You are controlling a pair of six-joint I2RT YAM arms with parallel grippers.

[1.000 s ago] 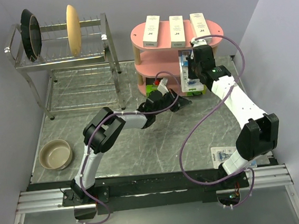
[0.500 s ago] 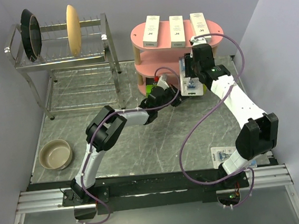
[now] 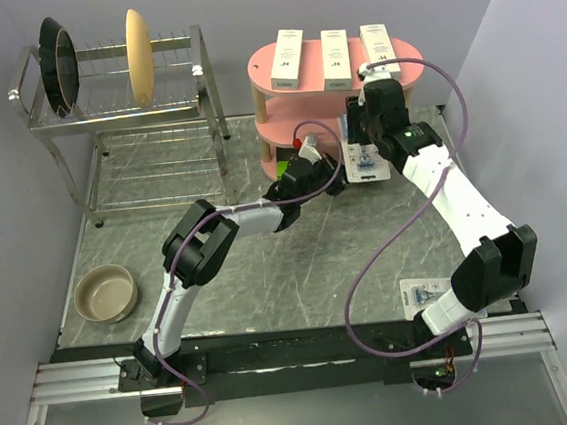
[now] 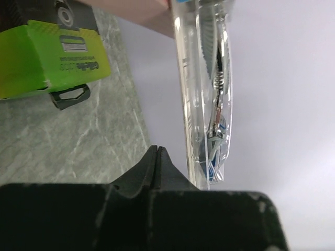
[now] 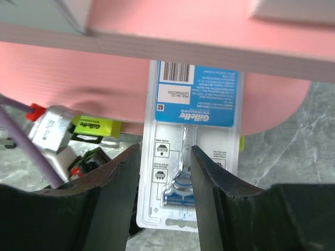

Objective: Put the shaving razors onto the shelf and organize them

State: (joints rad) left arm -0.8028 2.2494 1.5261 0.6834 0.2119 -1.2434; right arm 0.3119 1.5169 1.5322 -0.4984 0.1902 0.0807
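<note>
The pink shelf (image 3: pixel 411 75) stands at the far right with three slim white boxes (image 3: pixel 335 59) on its top board. A clear blister pack with a blue card (image 5: pixel 196 112) stands upright against the shelf's front, its top under the top board; it also shows in the top view (image 3: pixel 367 159). My right gripper (image 5: pixel 165 157) is open, its jaws in front of the pack's face. My left gripper (image 4: pixel 157 151) is shut and empty, right beside the pack's edge (image 4: pixel 209 104). A black-and-lime-green box (image 4: pixel 57 57) lies by the shelf's foot. A second blister pack (image 3: pixel 419 295) lies near the right arm's base.
A metal dish rack (image 3: pixel 123 107) with black plates and a tan plate stands at the far left. A tan bowl (image 3: pixel 105 293) sits at the near left. The left arm's cable (image 5: pixel 21 117) runs close to the shelf.
My left gripper has moved slightly farther in, up to the blister pack's edge. My right gripper has shifted slightly up.
</note>
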